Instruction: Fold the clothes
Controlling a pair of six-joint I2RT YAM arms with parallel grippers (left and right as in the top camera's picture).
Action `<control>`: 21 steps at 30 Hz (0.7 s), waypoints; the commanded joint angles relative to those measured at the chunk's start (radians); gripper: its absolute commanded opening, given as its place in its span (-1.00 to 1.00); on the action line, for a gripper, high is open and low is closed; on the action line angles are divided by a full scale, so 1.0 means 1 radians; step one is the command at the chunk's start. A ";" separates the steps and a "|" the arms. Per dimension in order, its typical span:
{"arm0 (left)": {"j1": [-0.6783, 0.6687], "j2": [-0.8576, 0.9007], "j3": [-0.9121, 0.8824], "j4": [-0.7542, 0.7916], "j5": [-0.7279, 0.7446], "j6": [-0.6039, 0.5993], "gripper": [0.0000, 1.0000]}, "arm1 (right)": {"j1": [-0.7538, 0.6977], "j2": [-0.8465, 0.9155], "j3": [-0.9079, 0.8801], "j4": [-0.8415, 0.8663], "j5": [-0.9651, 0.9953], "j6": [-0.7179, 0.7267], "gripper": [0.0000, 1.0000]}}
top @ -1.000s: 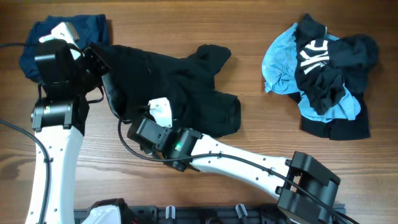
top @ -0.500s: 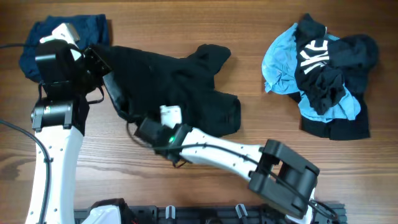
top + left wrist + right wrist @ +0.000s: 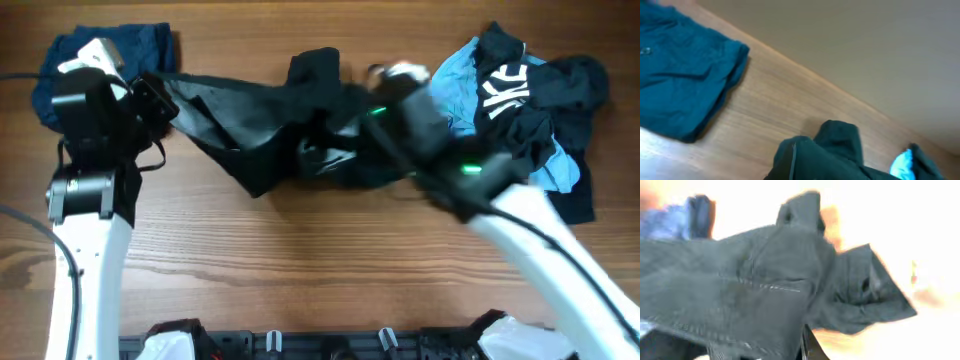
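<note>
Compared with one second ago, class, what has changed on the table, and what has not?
The right gripper closed on the black garment and swung away to the right, stretching it against the left gripper, which kept its hold. The navy garment and the light-blue and black pile stayed put.

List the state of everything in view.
Large plain black fabric garment: unfolded, stretched between both end effectors.
Navy-blue fabric garment: lying flat, looks folded.
Light-blue and black lettered garments: crumpled heap.
Left end effector: shut on the black garment.
Right end effector: blurred, shut on the black garment.
</note>
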 commanded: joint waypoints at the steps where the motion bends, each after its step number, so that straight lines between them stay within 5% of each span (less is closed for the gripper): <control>1: 0.008 -0.152 0.014 0.016 -0.029 -0.013 -0.92 | -0.089 -0.061 0.176 -0.111 -0.011 -0.184 -0.91; 11: 0.008 -0.595 0.016 0.022 -0.029 -0.043 -0.92 | -0.116 -0.063 0.669 -0.445 0.015 -0.242 -0.91; 21: 0.008 -0.755 0.061 -0.030 -0.014 -0.095 -0.92 | -0.116 -0.068 0.825 -0.700 0.013 -0.142 -0.91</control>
